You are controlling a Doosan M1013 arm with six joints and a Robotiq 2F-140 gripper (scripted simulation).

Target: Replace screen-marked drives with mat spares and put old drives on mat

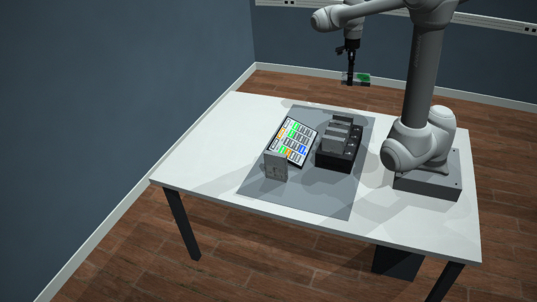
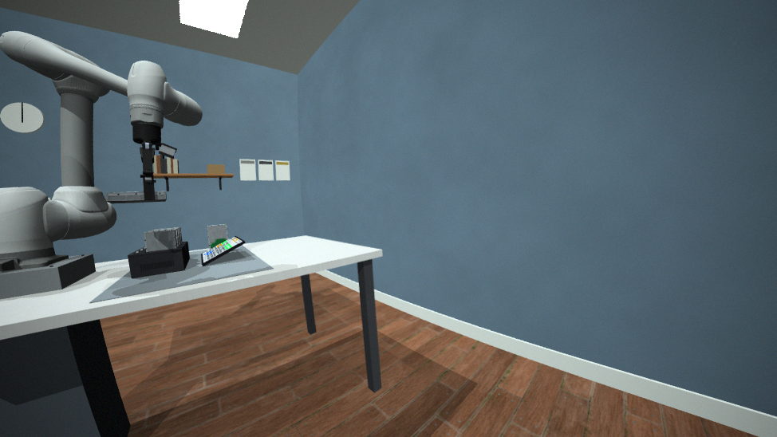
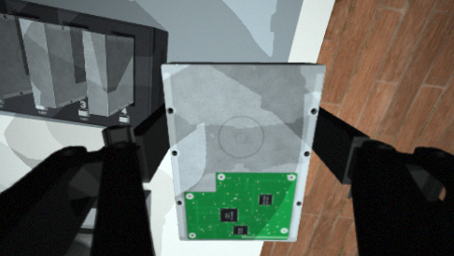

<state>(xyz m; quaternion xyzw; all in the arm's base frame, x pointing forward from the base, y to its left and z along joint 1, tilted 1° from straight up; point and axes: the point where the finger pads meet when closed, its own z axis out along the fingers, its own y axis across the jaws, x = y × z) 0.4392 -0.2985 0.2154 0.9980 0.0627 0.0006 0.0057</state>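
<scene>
- Drive (image 1: pixel 363 79) (image 2: pixel 128 197) (image 3: pixel 240 103) was the thing this job was about, and one was up in the air, lying flat with its green side up.
- The hand (image 1: pixel 349 80) (image 2: pixel 148 195) (image 3: pixel 239 120) was grasping that drive by its two long sides, well above the surface (image 1: pixel 210 150) (image 2: pixel 337 249) (image 3: pixel 310 28).
- More drives (image 1: pixel 333 144) (image 2: pixel 163 238) (image 3: pixel 58 70) stood up in the black dock (image 1: pixel 333 163) (image 2: pixel 158 265) (image 3: pixel 154 70). One lone drive (image 1: pixel 275 167) (image 2: pixel 217 234) stood near the screen (image 1: pixel 314 139) (image 2: pixel 239 244).
- The step in hand looked like carrying a drive. I could not tell if it was an old one or a new one.
- If it was new, the next move was to tip its plug end down, face it like its friends, and slide it in gently. If it was old, it had to go down right on the mat (image 1: pixel 311 199) (image 2: pixel 206 275) (image 3: pixel 210 28).
- The screen had green, orange and blue boxes, but their words were too tiny to read. So I could not say which bay was busy.
- The drives hid parts of each other, so an empty bay was hard to spot. The wrist view cut off part of the dock.
</scene>
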